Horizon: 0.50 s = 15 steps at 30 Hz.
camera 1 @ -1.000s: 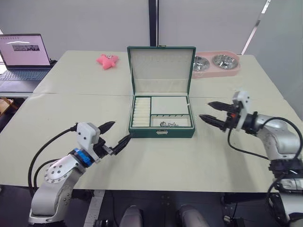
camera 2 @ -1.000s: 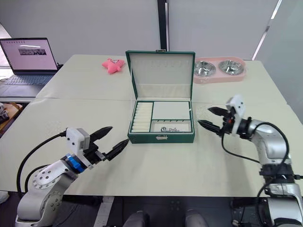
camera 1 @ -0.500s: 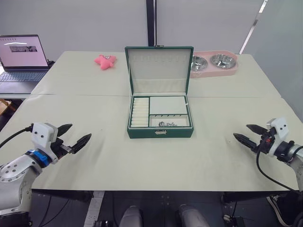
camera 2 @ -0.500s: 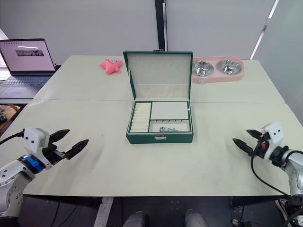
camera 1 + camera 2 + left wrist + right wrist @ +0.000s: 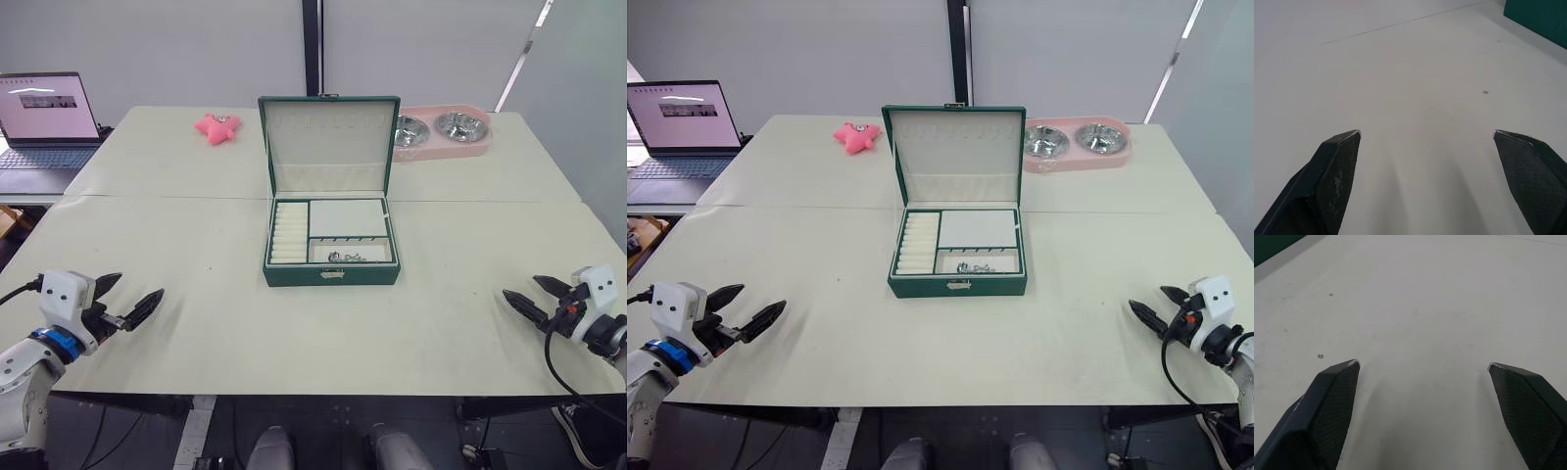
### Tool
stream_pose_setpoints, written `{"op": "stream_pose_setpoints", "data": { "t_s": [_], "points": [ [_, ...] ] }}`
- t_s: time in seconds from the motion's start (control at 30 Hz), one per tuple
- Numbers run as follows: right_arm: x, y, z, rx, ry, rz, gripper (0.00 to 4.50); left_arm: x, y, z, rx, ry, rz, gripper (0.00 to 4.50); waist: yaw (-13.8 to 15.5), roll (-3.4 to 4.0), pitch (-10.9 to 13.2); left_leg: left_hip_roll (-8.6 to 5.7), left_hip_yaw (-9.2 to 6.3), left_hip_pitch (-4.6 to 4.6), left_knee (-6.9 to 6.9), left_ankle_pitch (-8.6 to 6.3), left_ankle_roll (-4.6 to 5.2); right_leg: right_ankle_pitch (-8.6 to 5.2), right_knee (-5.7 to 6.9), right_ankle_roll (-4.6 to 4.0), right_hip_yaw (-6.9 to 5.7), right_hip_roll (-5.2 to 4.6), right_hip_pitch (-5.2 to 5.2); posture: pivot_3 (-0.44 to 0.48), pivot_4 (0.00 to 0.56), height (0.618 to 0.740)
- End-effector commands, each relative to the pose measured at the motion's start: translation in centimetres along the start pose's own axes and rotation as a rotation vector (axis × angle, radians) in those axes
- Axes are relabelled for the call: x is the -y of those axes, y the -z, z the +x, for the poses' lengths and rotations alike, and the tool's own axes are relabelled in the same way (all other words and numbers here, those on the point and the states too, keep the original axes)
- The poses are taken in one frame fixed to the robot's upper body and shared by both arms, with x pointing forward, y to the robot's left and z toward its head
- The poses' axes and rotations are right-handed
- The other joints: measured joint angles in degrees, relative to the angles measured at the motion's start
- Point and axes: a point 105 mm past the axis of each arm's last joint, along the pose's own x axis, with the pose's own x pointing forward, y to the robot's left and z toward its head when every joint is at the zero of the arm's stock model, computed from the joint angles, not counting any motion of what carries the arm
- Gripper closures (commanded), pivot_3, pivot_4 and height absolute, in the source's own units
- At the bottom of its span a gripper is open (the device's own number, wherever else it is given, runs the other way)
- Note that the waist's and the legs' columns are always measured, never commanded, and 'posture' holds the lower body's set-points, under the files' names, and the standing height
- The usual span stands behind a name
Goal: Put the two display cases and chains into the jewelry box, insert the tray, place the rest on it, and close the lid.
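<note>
- While both arms rest low near the front edge of the pale surface (image 5: 196,215), the dark green jewelry box (image 5: 331,275) sits open at the middle of it, well apart from either tool.
- Its lid (image 5: 329,143) stands upright at the back, cream lined, with a row of small hooks near the top and a pocket lower down.
- Inside the box, the tray (image 5: 333,242) is seated, showing cream lining: a column of ridged ring slots on the left side, a plain compartment at the back right, and a narrower compartment at the front right.
- Something small, silver and shiny, apparently chains (image 5: 345,258), lies in that front right compartment; it is too small to tell apart piece by piece.
- Behind the box, a pink double pet bowl (image 5: 446,130) with two steel dishes sits to the right of the lid, and a pink star-shaped toy (image 5: 219,126) lies to the left of it.
- An open laptop (image 5: 41,116) stands at the far left on a separate desk.
- At the front left corner, the left tool (image 5: 129,300) hovers just above the surface, its two black fingers spread wide and pointing towards the box, holding nothing.
- At the front right corner, the right tool (image 5: 530,299) mirrors it, fingers spread apart, empty, aimed inward towards the box.
</note>
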Motion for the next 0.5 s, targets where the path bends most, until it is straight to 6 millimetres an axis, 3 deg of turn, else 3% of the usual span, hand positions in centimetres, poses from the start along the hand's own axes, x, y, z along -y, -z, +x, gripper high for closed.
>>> {"op": "stream_pose_setpoints", "data": {
  "t_s": [0.03, 0.2, 0.43, 0.5],
  "points": [
    [0.6, -1.2, -0.2, 0.057, 0.027, -0.018, 0.05, -0.9, -1.2, -0.6, 0.042, -0.046, 0.034, 0.00, 0.0, 0.00, 0.0, 0.00, -0.01, 0.00, 0.00, 0.00, 0.00, 0.00, 0.00, 0.00, -0.01, 0.00, 0.00, 0.000, 0.150, 0.740],
    [0.0, -1.9, 0.6, 0.091, 0.009, -0.013, 0.05, -0.8, -1.6, 0.0, 0.046, -0.046, 0.036, 0.00, 0.0, 0.00, 0.0, 0.00, 0.00, 0.01, 0.00, 0.00, 0.00, 0.00, 0.01, 0.00, 0.00, 0.00, 0.00, 0.000, 0.150, 0.740],
    [-3.2, -4.2, 3.5, 0.135, -0.111, 0.012, 0.05, 2.1, -2.8, 3.5, 0.095, 0.032, 0.008, 0.00, 0.1, 0.01, 0.0, -0.01, -0.02, 0.01, 0.02, 0.00, 0.00, 0.00, 0.04, 0.00, -0.01, -0.01, 0.01, 0.000, 0.150, 0.740],
    [-4.3, -4.8, 4.6, 0.147, -0.146, -0.005, 0.42, 3.1, -3.1, 4.6, 0.109, 0.062, 0.013, 0.39, 0.1, 0.01, 0.0, 0.00, -0.03, 0.00, 0.02, 0.00, 0.00, 0.00, 0.04, 0.00, -0.03, -0.01, 0.01, 0.000, 0.150, 0.740]
  ]
}}
